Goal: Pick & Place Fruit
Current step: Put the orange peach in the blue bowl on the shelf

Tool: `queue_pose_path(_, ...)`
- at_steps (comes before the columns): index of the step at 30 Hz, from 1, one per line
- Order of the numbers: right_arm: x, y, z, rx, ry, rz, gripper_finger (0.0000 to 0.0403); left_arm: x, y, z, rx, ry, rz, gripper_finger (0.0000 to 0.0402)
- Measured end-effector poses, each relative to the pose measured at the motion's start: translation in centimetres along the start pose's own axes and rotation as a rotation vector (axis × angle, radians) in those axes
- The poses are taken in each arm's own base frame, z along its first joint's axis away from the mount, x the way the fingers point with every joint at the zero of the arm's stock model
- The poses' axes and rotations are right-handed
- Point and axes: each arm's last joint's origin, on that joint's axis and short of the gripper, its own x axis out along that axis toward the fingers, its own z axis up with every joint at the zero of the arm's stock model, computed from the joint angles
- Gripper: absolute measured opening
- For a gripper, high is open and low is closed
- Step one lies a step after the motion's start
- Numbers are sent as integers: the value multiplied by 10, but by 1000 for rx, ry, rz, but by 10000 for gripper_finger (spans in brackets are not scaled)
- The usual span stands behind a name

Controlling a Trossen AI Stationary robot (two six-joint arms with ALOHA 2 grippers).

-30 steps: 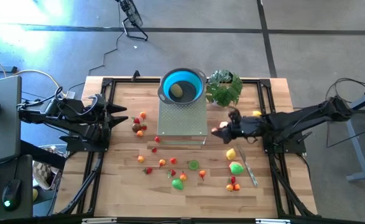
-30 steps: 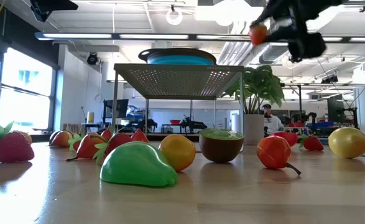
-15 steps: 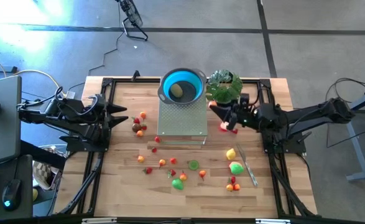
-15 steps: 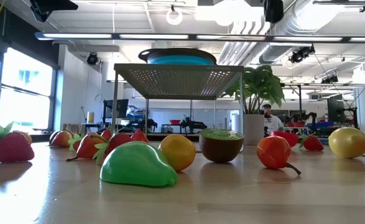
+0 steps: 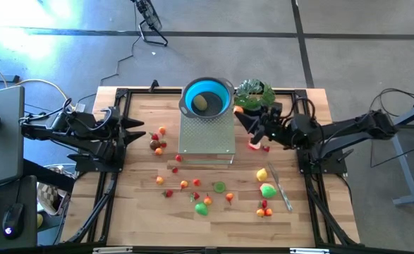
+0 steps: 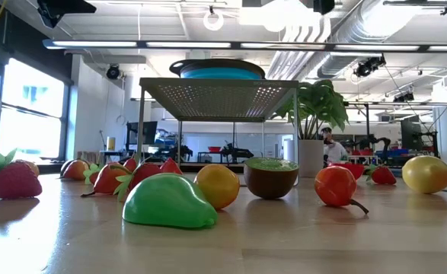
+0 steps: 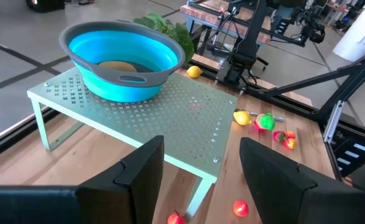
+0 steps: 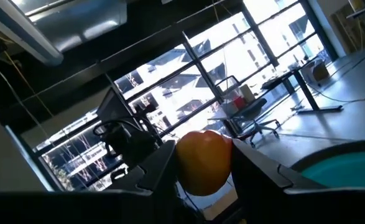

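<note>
A blue bowl (image 5: pixel 207 99) stands on a perforated metal rack (image 5: pixel 207 137) and holds one yellowish fruit (image 5: pixel 201 103). My right gripper (image 5: pixel 240 113) hangs just right of the bowl's rim, shut on a small orange fruit (image 5: pixel 238 109). Several more toy fruits (image 5: pixel 192 187) lie scattered on the wooden table, among them a red one (image 5: pixel 252 146) under the right arm. My left gripper (image 5: pixel 139 131) waits open at the table's left edge, its fingers (image 7: pixel 138 180) apart with nothing between them. My right gripper pinches the orange fruit's two sides (image 8: pixel 201 158) between its two fingers (image 8: pixel 157 171). The fingers come from the table's right, roughly level and tipped a little upward. The fruit is lifted clear, high above the table beside the bowl's rim (image 8: pixel 344 158).
A leafy green plant (image 5: pixel 256 97) stands right behind the right gripper. A slim silver knife (image 5: pixel 281 189) lies near the right front, among a yellow and a green fruit. The rack's legs stand in the table's middle, and black frame rails run along both sides.
My right gripper has risen from well above the table and gone toward the far edge and the bowl, carrying the orange fruit. It has tipped from slanting down to about level and has rolled. In the low view it has left the picture's top.
</note>
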Motion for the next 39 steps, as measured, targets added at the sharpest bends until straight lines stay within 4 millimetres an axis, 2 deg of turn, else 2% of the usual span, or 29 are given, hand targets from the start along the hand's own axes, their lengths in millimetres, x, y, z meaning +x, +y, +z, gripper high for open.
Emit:
queue_pose_path(11,47,31,2,-165,21,-7,133,0,0,0,-1,-2,5,205)
queue_pose_path(19,76,40,7,-263,74,-53,133,0,0,0,-1,-2,5,205)
queue_pose_path(24,85,36,8,-305,74,-74,133,0,0,0,-1,-2,5,205)
queue_pose_path(34,95,10,15,-354,96,-167,133,0,0,0,-1,-2,5,205)
queue_pose_path(39,106,-5,4,-382,133,-202,133,0,0,0,-1,-2,6,205)
